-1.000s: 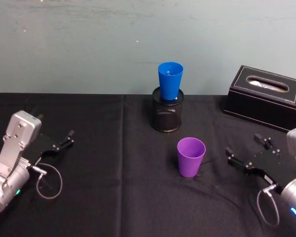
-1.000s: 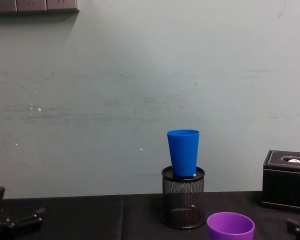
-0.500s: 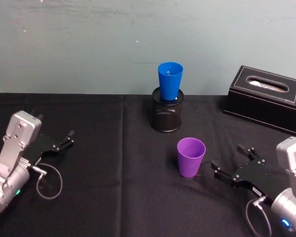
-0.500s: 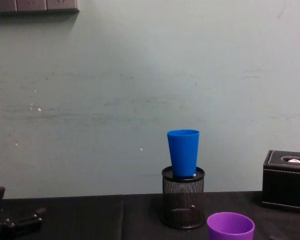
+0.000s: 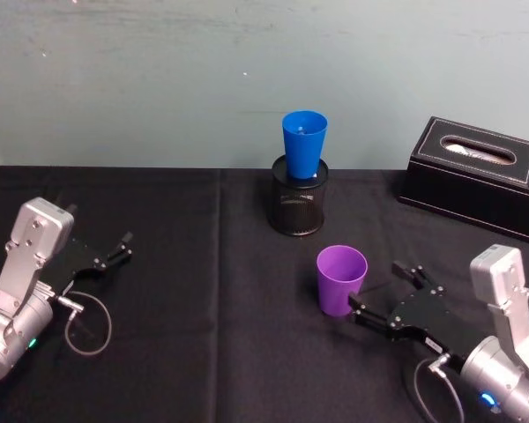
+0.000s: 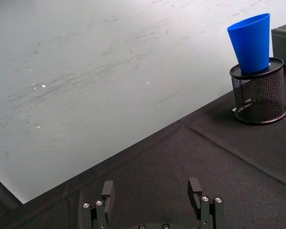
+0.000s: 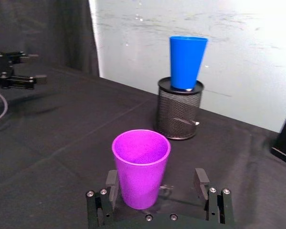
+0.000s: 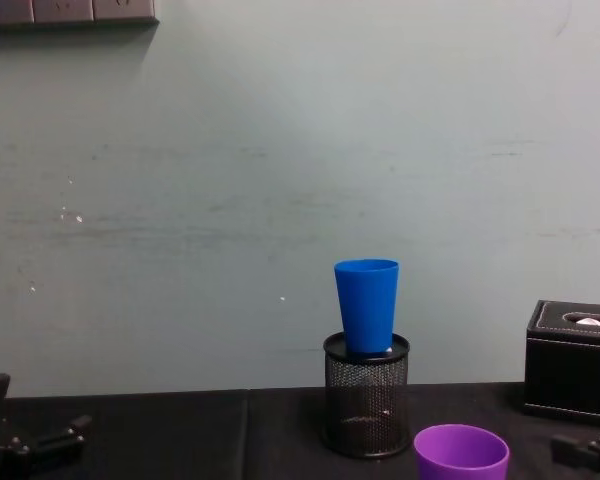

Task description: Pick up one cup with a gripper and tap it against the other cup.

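Standing upright near the middle of the black table (image 5: 203,352), the purple cup (image 5: 341,280) has not moved. The right gripper (image 5: 375,289) has slid in from the right, and its spread fingers now sit just short of the cup, to its right, so I think a grab comes next. Farther back, the blue cup (image 5: 304,141) stands on the black mesh holder (image 5: 298,207), and the left gripper (image 5: 115,251) rests far left, fingers spread.
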`<state>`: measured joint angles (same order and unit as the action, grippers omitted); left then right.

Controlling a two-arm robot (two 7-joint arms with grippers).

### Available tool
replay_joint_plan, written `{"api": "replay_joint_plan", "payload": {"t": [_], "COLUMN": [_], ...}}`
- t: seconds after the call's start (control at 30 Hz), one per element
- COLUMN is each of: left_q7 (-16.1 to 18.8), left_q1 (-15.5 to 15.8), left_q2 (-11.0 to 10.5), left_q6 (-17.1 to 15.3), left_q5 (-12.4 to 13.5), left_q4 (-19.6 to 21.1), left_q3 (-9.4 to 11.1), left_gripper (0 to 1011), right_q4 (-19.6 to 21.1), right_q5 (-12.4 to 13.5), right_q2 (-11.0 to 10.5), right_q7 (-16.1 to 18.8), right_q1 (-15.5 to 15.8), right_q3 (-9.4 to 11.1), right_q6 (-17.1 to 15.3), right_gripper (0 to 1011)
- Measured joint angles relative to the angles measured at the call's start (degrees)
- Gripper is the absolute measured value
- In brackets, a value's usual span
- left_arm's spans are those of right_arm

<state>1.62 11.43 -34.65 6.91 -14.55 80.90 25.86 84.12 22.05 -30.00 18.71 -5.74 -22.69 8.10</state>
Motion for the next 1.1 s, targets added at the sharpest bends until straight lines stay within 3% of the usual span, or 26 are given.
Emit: {"api": "replay_joint_plan", "payload": {"t": [0.47, 1.1], "left_q7": [0.0, 0.0], "left_q1": [0.0, 0.0], "left_q2": [0.0, 0.0], "left_q6": [0.0, 0.0], "left_q5": [0.0, 0.0], "left_q4": [0.0, 0.0], "left_q3": [0.0, 0.0], "left_gripper": [1011, 1011], "right_q4": [-3.2, -7.5], "right_q5": [-1.7, -4.0], "right_q2": [3.1, 6.4], "right_q7": [4.3, 6.5], "right_q1": [-2.7, -5.1], "right_q3": [-0.9, 0.0], "right_q6": [0.3, 1.2], "right_gripper": [1003, 1003]}}
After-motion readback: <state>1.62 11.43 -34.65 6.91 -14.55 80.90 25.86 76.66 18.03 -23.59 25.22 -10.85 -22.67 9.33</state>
